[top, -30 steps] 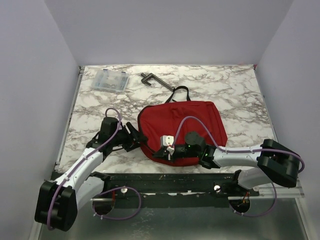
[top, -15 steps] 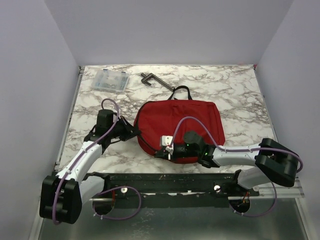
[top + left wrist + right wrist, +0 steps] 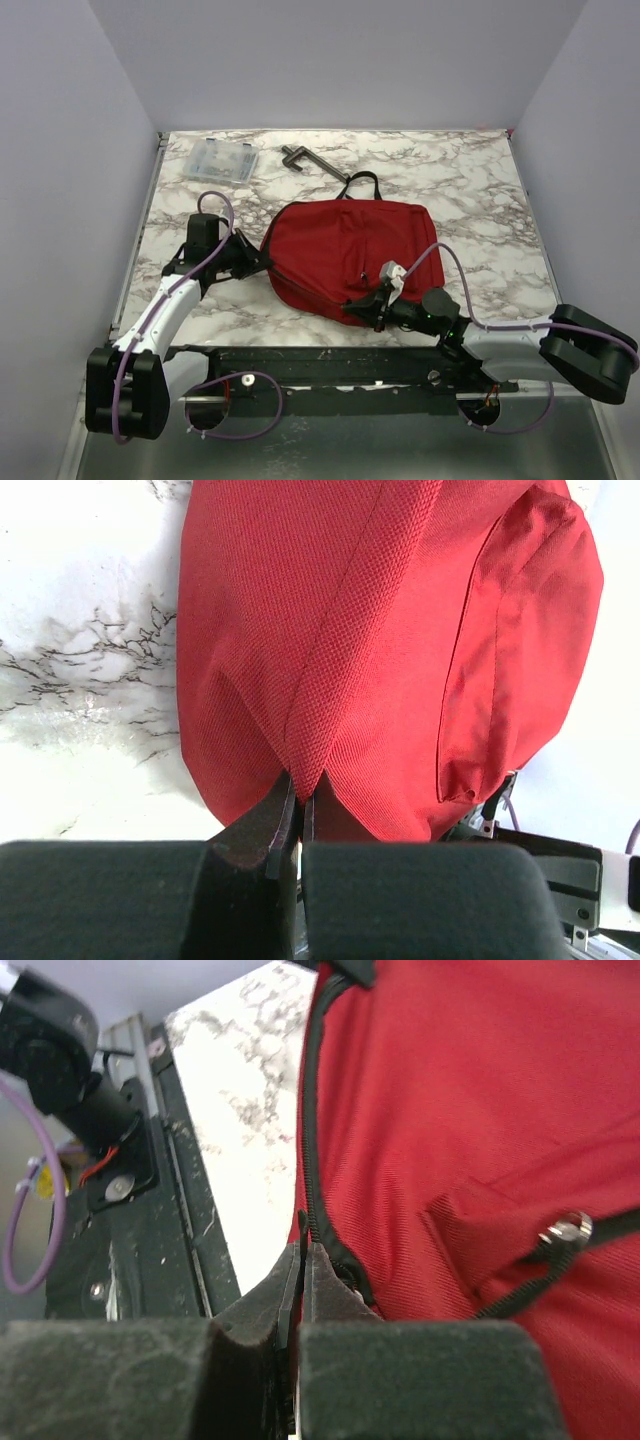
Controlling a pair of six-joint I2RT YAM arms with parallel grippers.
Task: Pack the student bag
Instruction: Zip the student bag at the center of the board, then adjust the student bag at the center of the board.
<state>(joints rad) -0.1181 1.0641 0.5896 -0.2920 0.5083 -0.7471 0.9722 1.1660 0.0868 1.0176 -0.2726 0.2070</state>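
One red fabric backpack (image 3: pixel 350 250), long axis left-right, handle (image 3: pixel 360 183) toward far wall (image 3: pixel 340 60); left hand (image 3: pixel 262 265), right hand (image 3: pixel 355 303) both pinching it.

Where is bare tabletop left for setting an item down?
Free: marble right of the bag, and the far strip right of the black clamp. Crowded: far-left corner with clear box; the bag's left and near edges, pinched by left gripper and right gripper.

no text, label, brand, number or sign can be read in any view. the bag (image 3: pixel 350 250) shows none that is legible, and the box (image 3: pixel 220 160) is too small to make out any print.
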